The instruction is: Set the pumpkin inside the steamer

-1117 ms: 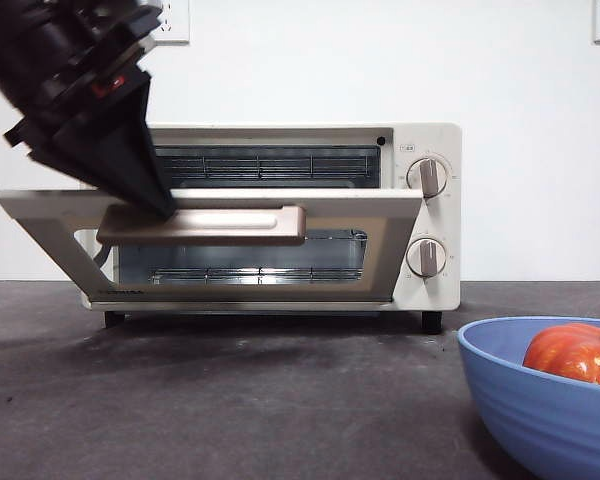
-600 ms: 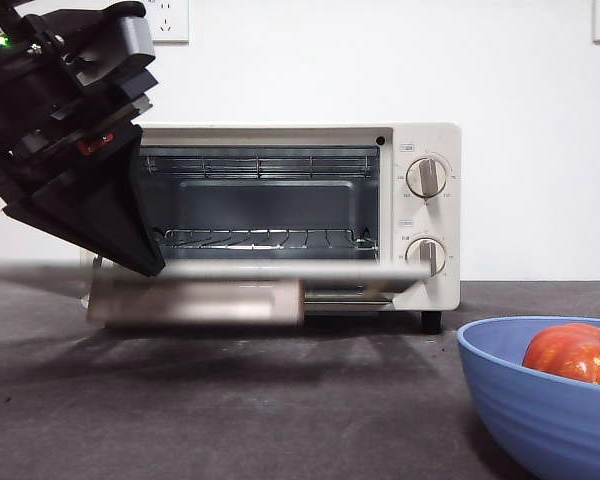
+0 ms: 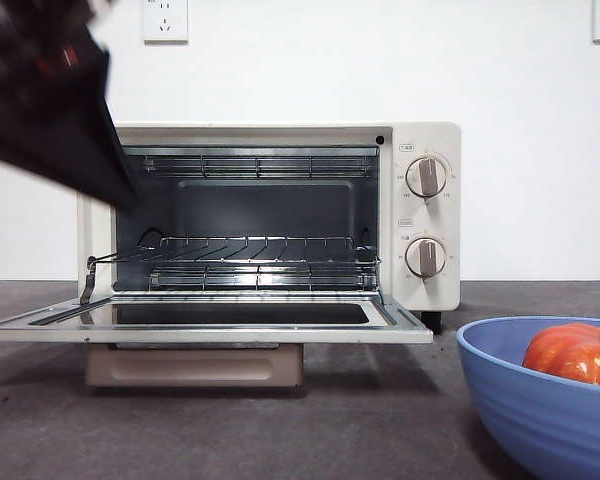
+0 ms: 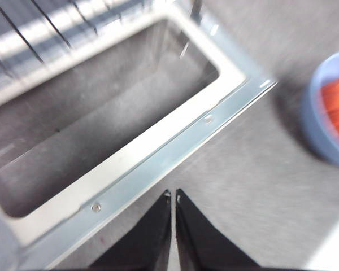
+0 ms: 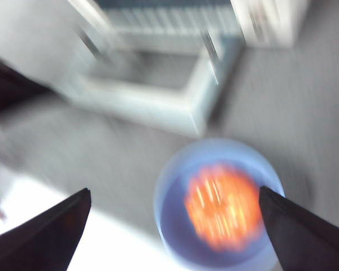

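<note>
Pumpkin (image 3: 578,352) sits in the blue bowl (image 3: 525,400) at the bench's front right edge; steamer (image 3: 420,210) door (image 3: 210,322) lies flat open. Right pincer (image 5: 175,226) spread wide above the bowl, left pincer (image 4: 174,195) closed, empty, by the door's edge. Best approach: descend centred, straddle the ribs, clear the bowl's rim.

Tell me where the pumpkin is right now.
The pumpkin sits in the blue bowl at the front view's lower right, near the open steamer, with the open right gripper above it.
</note>
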Robot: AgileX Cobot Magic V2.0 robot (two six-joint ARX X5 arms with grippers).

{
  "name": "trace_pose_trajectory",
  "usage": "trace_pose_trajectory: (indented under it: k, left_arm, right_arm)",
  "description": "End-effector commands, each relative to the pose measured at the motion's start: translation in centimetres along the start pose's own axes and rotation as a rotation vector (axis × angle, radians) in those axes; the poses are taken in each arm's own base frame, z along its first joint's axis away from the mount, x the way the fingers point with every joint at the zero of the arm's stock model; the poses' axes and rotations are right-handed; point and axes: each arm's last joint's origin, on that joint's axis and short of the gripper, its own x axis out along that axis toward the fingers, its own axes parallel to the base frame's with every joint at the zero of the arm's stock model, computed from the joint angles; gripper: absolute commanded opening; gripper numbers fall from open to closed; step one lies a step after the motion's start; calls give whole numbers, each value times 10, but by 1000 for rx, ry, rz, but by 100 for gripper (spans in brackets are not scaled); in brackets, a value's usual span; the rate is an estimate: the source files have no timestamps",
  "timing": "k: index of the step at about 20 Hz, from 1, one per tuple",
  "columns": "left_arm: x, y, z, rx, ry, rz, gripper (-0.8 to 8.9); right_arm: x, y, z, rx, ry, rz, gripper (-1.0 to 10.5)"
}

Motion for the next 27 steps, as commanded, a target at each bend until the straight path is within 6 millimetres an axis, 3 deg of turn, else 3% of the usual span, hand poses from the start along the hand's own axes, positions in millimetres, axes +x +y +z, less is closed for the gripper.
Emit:
trace_pose_trajectory:
  k: [1, 6, 10, 20, 24, 27]
  left_arm:
    - [-29, -7, 6, -5, -25, -31, 16]
    - [-81, -17, -3, 11, -36, -94, 16]
    - [-100, -19, -13, 15, -40, -114, 16]
    - [-119, -22, -25, 20, -83, -117, 16]
    - [-120, -22, -25, 21, -87, -117, 16]
    - [-120, -22, -25, 22, -91, -117, 16]
  right_arm:
    - [10, -5, -5, 76, 165, -95, 462]
    - [41, -21, -7, 85, 396, -234, 462]
    - [67, -41, -11, 122, 438, -287, 455]
    - [93, -63, -4, 272, 452, -330, 367]
    - [91, -63, -5, 241, 471, -337, 359]
    - [80, -48, 1, 130, 447, -161, 359]
